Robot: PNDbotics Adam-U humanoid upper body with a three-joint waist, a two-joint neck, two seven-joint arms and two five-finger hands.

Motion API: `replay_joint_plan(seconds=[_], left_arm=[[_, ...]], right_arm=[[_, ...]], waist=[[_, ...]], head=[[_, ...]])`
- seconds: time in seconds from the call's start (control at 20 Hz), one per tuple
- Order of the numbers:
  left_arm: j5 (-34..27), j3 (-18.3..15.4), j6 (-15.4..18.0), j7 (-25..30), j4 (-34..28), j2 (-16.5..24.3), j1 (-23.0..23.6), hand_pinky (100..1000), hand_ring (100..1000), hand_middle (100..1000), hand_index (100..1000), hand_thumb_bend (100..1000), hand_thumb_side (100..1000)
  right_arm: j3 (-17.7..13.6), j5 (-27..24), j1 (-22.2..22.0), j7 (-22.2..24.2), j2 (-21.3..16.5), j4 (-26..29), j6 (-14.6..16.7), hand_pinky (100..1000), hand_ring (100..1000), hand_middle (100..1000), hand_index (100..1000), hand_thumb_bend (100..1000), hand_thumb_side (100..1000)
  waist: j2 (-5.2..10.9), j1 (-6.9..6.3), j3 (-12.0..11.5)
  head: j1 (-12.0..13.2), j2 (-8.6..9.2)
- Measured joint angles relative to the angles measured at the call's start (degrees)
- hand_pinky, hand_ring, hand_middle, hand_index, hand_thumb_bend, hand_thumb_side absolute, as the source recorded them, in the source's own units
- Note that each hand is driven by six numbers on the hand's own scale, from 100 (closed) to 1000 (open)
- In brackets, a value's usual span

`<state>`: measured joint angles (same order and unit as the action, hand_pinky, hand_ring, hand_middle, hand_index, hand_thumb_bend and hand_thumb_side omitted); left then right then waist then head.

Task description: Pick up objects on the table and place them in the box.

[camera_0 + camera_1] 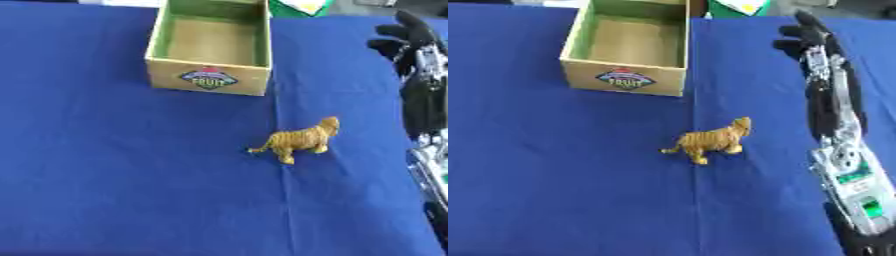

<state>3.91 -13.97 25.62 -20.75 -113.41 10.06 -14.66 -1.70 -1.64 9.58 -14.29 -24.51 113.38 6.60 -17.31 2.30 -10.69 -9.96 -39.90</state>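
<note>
Presumably light and rigid, the toy tiger [710, 140] at centre suits a flank pinch; right hand [808, 37], upper right, hangs open and empty.

A matt blue cloth [131, 175] covers the table, smooth apart from one fine crease running down its middle. The box [208, 76] is plain tan wood, dull and unglazed, with a greenish tint on its inner walls and a printed paper label [208, 78] on the front face. The toy tiger [710, 140] looks like moulded plastic, orange with dark stripes and a faint sheen, though the view is too soft to be sure. The right hand [807, 37] is matt black, probably plastic or rubber. The forearm [842, 150] behind it shows bare silver metal with a dull shine beside black casing.
</note>
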Motion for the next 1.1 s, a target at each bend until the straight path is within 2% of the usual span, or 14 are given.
replay_joint_plan(seconds=[0.3, 0.5, 0.75, 0.9, 0.95, 1.1], left_arm=[[0.12, 0.00, 0.00, 0.00, 0.00, 0.00, 0.05, 443, 474, 501, 677, 100, 583], [0.16, 0.00, 0.00, 0.00, 0.00, 0.04, 0.24, 443, 474, 501, 677, 100, 583], [0.39, 0.00, 0.00, 0.00, 0.00, 0.20, 0.69, 443, 473, 500, 677, 100, 583], [0.60, 0.01, -0.01, 0.02, 0.00, 0.61, 1.00, 443, 473, 500, 677, 100, 584], [0.63, 0.02, -0.02, 0.04, 0.00, 0.62, 1.02, 443, 473, 500, 677, 100, 584], [0.63, 0.05, -0.06, 0.10, 0.00, 0.63, 1.03, 443, 473, 500, 677, 100, 584]], right_arm=[[0.13, 0.22, 0.00, 0.13, -0.27, 0.00, -0.07, 884, 766, 767, 924, 100, 968], [0.33, 2.41, 1.49, 1.26, -3.20, 0.00, 0.25, 865, 780, 794, 911, 100, 1000], [0.70, 6.58, 4.31, 5.07, -9.59, 0.02, 0.47, 847, 792, 798, 871, 302, 1000], [1.79, 9.09, 5.90, 7.65, -13.69, 0.02, -0.18, 845, 801, 794, 860, 350, 1000], [2.37, 10.02, 6.43, 8.50, -15.08, 0.03, -0.52, 846, 806, 786, 858, 398, 1000], [4.08, 12.49, 7.81, 11.03, -19.12, 0.04, -1.42, 853, 824, 783, 866, 468, 1000]], waist=[[0.00, -0.05, 0.00], [0.03, 0.08, 0.04], [0.37, 0.57, 0.21], [0.40, 0.72, 0.34], [0.41, 0.72, 0.34], [0.43, 0.71, 0.17]], head=[[0.22, 0.17], [0.38, 0.18], [0.80, 0.17], [0.98, 0.17], [0.99, 0.17], [1.00, 0.17]])
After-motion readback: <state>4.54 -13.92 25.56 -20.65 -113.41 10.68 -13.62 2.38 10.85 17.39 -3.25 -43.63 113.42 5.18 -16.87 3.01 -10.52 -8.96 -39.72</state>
